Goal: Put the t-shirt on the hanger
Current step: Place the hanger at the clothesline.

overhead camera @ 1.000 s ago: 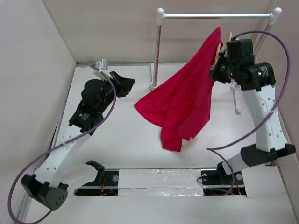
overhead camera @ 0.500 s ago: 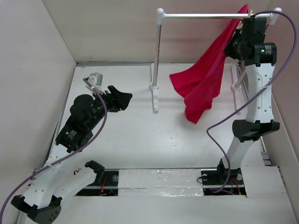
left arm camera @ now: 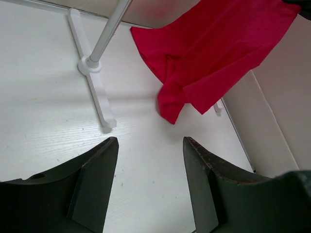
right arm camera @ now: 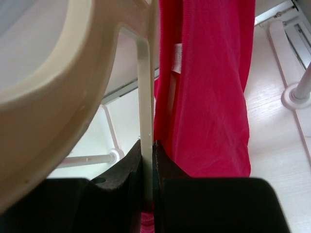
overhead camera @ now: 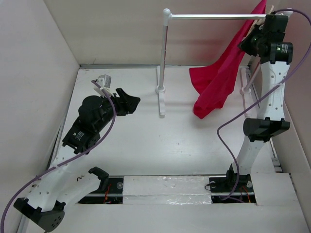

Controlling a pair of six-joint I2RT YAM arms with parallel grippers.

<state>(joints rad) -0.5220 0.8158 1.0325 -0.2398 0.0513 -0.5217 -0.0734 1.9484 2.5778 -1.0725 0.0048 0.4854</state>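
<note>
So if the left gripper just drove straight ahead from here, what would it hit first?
Likely the t-shirt, hanging ahead of the open left gripper. Depth is unclear, so it could pass alongside.

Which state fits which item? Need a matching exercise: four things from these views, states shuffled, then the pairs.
Things:
1. t-shirt
2. hanger
3. left fingers
4. rack

States:
A. open, empty
B. white, standing on the table
C. beige, clamped between the right fingers
D. red, hanging down

Pairs: 1-D, 2-C, 3-A, 4-B
</note>
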